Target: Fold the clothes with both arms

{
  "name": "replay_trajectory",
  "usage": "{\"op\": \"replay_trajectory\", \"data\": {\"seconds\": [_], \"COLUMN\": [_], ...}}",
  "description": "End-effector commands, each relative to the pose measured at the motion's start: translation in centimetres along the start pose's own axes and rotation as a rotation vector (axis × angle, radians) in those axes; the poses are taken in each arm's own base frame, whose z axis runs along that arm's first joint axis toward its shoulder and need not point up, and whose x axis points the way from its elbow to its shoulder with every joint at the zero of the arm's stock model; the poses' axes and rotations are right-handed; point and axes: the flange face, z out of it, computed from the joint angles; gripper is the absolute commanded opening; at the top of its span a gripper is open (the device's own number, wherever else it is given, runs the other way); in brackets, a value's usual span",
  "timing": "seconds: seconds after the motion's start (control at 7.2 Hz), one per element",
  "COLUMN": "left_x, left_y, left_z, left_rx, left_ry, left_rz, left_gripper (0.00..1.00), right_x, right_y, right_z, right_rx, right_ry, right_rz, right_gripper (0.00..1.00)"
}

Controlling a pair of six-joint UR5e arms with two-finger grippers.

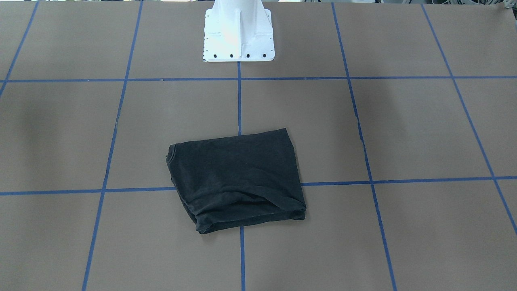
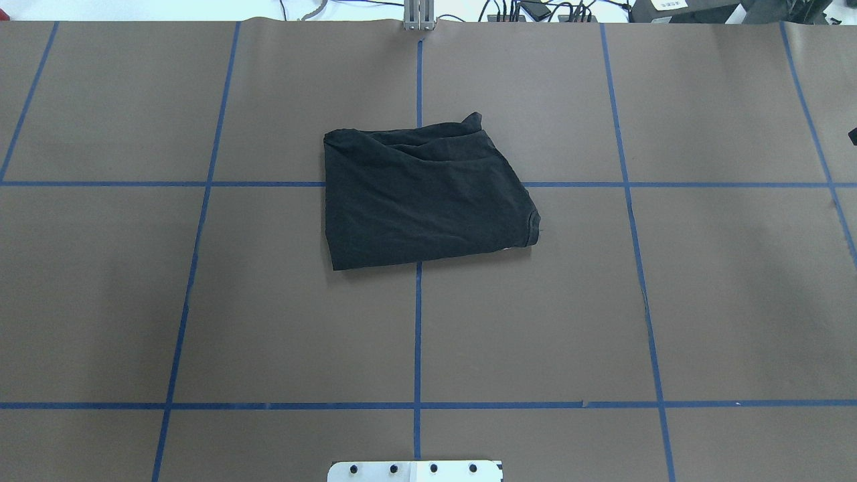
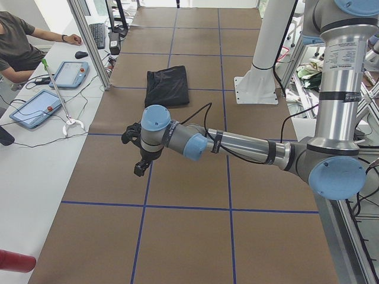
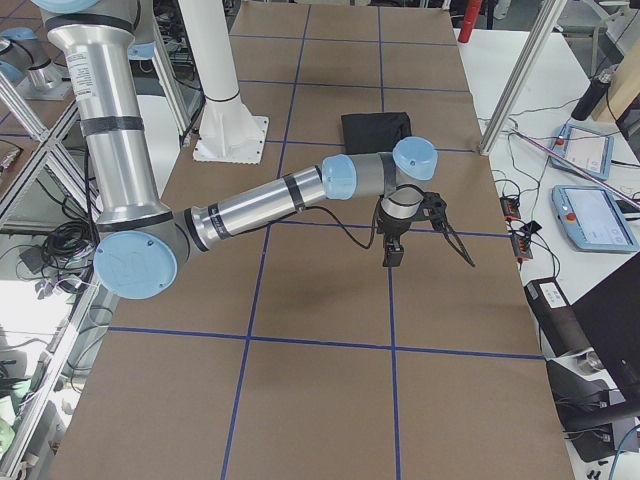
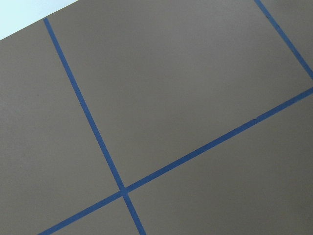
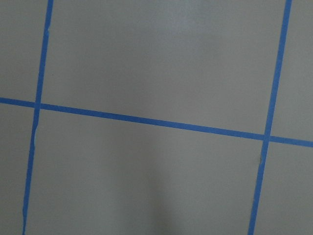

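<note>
- Overhead exterior view: a black T-shirt (image 2: 422, 194) lies folded into a compact, roughly square bundle on the brown table (image 2: 201, 301). It covers a crossing of the blue tape lines (image 2: 418, 335), midway between the surface's left and right ends. It is nearer the far edge than the white base plate (image 2: 415, 470) at the near edge.
- Only plain black cloth faces up. A ribbed edge peeks out at one corner of the bundle.
- A small dark shape (image 2: 853, 136) is cut off at that view's right edge, with too little showing to identify it.
- The left gripper (image 3: 140, 160) shows only in the exterior left view, hanging above the surface toward its left end. Whether its fingers are apart or together cannot be told.
- The right gripper (image 4: 405, 235) shows only in the exterior right view, hanging above the surface toward its right end. Its finger state cannot be told either.
- The T-shirt lies between the two grippers, well apart from both.
- Both wrist views show only brown surface crossed by blue tape, except for a white area past the surface's edge in the left one.
- A person (image 3: 15, 44) sits at a side desk (image 3: 23, 177), cut off by the frame's edge.
</note>
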Motion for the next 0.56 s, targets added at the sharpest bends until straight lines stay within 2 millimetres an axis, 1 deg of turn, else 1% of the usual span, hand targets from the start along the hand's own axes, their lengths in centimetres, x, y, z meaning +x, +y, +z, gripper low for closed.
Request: {"op": "replay_trajectory", "data": {"seconds": [0.0,0.14,0.28,0.42], "left_x": [0.7,1.0,-0.6,-0.9], "left_y": [2.3,1.9,2.9,2.9], "left_z": [-0.5,-0.8,1.5,2.4], "left_rx": [-0.002,0.005,-0.036,-0.044], "left_ry": [-0.007,0.001,0.038,0.099], "left_rz": [0.005,0.005,-0.035,-0.057], "left_gripper": [1.0,1.0,1.0,1.0], "right_x": [-1.3,0.6,0.6,2.4], "right_y": [3.8,5.7,6.0,7.4], "right_z": [-1.6,-0.5,-0.6,1.1], "right_rx": [0.036,0.015,0.02,-0.022], "right_ry": [0.007,0.068,0.089,0.091], "right_rz": [-0.035,0.002,0.002,0.041], "right_gripper": [1.0,1.0,1.0,1.0]}}
